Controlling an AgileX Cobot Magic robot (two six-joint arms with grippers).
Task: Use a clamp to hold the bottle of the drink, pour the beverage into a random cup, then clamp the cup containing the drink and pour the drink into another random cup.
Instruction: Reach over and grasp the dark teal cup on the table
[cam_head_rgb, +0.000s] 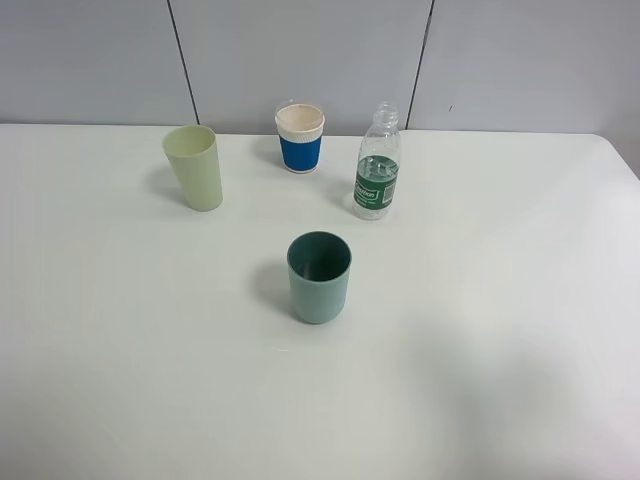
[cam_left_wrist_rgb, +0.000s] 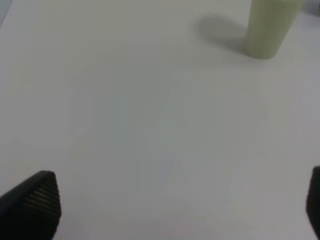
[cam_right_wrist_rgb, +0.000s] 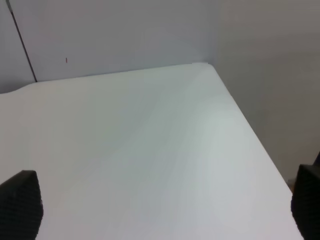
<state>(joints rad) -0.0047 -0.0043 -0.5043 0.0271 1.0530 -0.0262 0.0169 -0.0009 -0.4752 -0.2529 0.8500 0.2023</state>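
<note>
Since neither arm reaches into the high view and every vessel stands upright and apart from the others, the task looks to be at its very start, with no step done. The bottle stands uncapped at the far side of the table, right of the middle. The beverage seems to sit inside it as a clear liquid, though I cannot fix its level.

The teal cup stands alone nearer, about the middle of the table. Its inside is dark and I cannot tell for sure whether it holds liquid, but it looks dry. The pale yellow-green cup stands at the far left. A white paper cup with a blue sleeve stands between it and the bottle, farthest back.

All of the task is left, by my reading: gripping the bottle, pouring into the teal cup, then gripping that cup and pouring into the pale one.

The left gripper has its jaws spread wide over bare table, with the pale cup ahead of it and nothing between them. The right gripper is likewise spread and empty, looking over the far right corner of the table, with none of the task's things in its view.

The bottle's green label carries white lettering, too small to read. No writing shows on the blue sleeve or on the plain cups.
</note>
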